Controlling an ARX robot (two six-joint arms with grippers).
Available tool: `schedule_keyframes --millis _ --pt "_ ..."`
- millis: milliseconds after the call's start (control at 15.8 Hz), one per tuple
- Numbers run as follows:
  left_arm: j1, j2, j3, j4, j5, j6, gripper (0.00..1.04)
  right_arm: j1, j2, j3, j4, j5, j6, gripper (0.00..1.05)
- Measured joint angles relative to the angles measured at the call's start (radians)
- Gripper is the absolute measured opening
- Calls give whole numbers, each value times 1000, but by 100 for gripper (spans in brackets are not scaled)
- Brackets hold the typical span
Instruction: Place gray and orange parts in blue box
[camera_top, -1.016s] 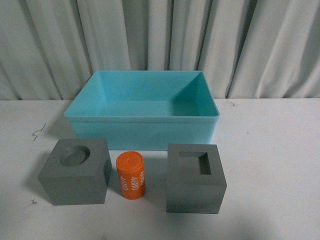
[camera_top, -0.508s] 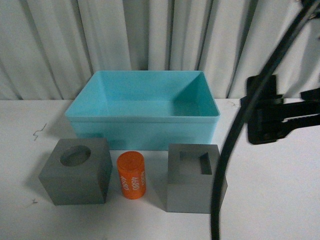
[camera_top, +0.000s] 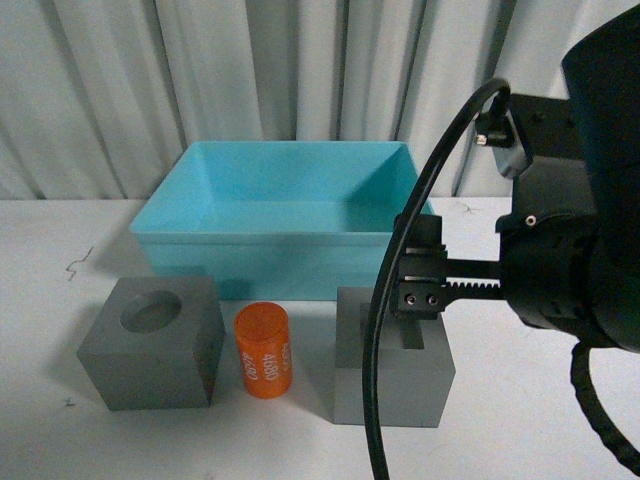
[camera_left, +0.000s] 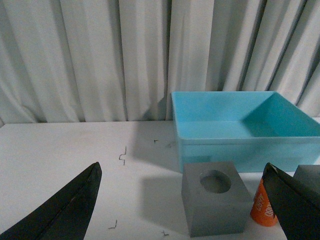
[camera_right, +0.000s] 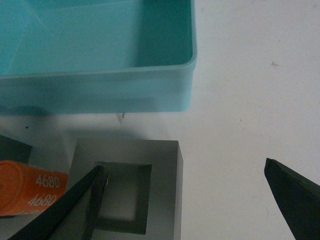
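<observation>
on the white table (camera_top: 40, 300), before a pale pleated curtain (camera_top: 200, 70), we see the blue box (camera_top: 285, 238) standing at the back. all three parts stand on the table outside it, in a row just before its front wall: the gray cube with the round hole (camera_top: 150, 345) to the left, the orange cylinder (camera_top: 263, 350) in the middle, upright, with white numerals reading 4680 down its side, and the gray cube with the rectangular hole (camera_top: 395, 375) to the right. the cylinder is near the left cube but apart from it, and a wider gap parts it from the right cube

from the right side the right arm (camera_top: 590, 250) fills much of the front view, a black cable (camera_top: 385, 330) looping down before it; its black finger mount hides part of the rectangular hole. in the right wrist view we find the right gripper (camera_right: 182, 172) spread wide and holding nothing: one of its fingers (camera_right: 75, 210) lies across the edge of the rectangular hole, the other is over bare table beyond the cube's side. we cannot tell whether either finger touches the cube

the left gripper (camera_left: 182, 167) is likewise spread wide with nothing between its jaws; the left wrist view shows it apart from the gray cube with the round hole and the box beyond
</observation>
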Motion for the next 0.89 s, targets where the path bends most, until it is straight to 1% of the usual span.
schedule_keyframes --millis 190,254,571,635,698,762,825,889 --pt "0 0 0 0 0 0 98 15 66 31 -6 -2 37 98" --pt "0 0 0 0 0 0 98 41 116 82 -37 -5 75 98" --pt "0 0 0 0 0 0 98 66 159 112 -100 9 124 98" --pt "0 0 0 0 0 0 98 65 165 116 -121 28 141 84" --pt "0 0 0 0 0 0 98 52 174 108 -132 31 157 51" --pt "0 0 0 0 0 0 98 44 174 98 -125 27 171 27" --pt "0 0 0 0 1 0 98 44 169 93 -126 37 172 21" --pt "0 0 0 0 0 0 98 43 164 85 -121 37 172 19"
